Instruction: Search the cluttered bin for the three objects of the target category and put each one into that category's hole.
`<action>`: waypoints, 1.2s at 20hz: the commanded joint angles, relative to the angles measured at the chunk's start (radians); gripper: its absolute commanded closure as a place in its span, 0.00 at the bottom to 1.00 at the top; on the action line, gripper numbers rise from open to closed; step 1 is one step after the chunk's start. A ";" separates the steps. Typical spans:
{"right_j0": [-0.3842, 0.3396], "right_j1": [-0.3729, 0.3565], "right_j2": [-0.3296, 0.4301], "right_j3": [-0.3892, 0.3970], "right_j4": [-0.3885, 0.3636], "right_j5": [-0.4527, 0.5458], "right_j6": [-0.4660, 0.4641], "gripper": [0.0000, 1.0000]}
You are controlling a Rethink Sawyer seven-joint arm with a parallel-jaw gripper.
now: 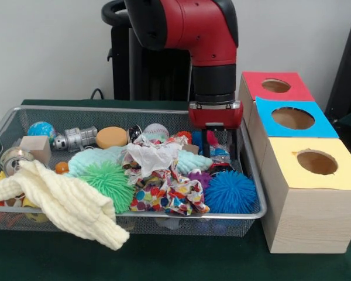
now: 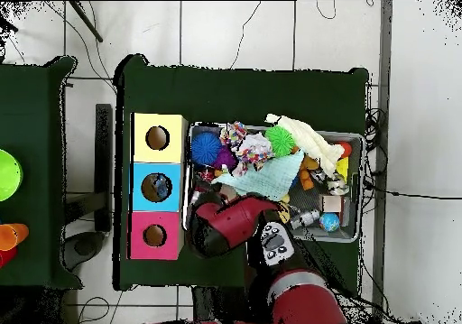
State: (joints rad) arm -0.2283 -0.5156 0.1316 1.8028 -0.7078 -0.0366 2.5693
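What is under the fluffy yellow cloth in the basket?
The cream cloth drapes over the basket's front rim. Bits of yellow and orange toys peek out at its left; the rest underneath is covered.

Pretty even, soft indoor light, nothing harsh. The wire mesh bin (image 1: 253, 214) drops only a faint shadow just in front of it, and its rim catches slight glare.
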 commanded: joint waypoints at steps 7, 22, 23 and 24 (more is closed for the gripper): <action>0.043 0.161 0.041 -0.084 0.011 -0.042 0.029 0.00; 0.141 0.173 -0.053 -0.131 0.049 0.026 0.020 1.00; 0.144 0.156 -0.050 -0.126 0.058 0.076 0.008 1.00; 0.145 0.140 -0.052 -0.121 0.069 0.088 0.010 1.00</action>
State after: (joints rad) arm -0.1153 -0.4838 0.0514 1.7588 -0.6873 -0.1064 2.5693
